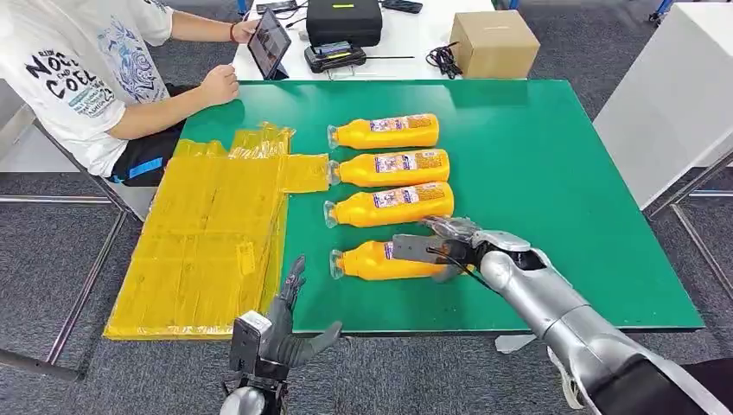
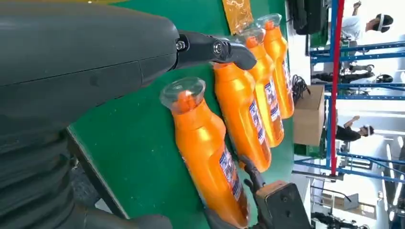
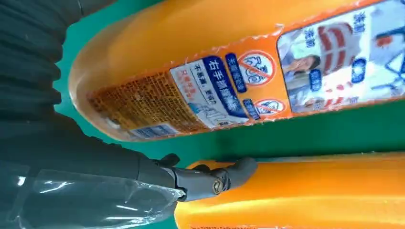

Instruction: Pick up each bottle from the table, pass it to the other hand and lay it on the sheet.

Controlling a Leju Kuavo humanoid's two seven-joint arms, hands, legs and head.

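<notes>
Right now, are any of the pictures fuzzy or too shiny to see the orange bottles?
Head view: evenly lit and sharp, with only soft shadows under the four orange plastic bottles on the green table. Left wrist view: the nearest bottle's clear cap glints, and the background is washed out bright. Right wrist view: very close, the label slightly soft, glare on the clear film over the right hand.

Four orange bottles lie on the green desk [image 1: 562,173]: the farthest bottle [image 1: 385,131], the second bottle [image 1: 391,168], the third bottle [image 1: 389,206] and the nearest bottle [image 1: 380,260]. One yellow sheet [image 1: 207,242] lies on the desk. Two robot hands are in view, the left hand [image 1: 281,333] and the right hand [image 1: 445,246]. One person [image 1: 95,69] sits at the far corner. On the white table behind stand one cardboard box [image 1: 494,43], one black case [image 1: 344,21] and one tablet [image 1: 270,43].
</notes>
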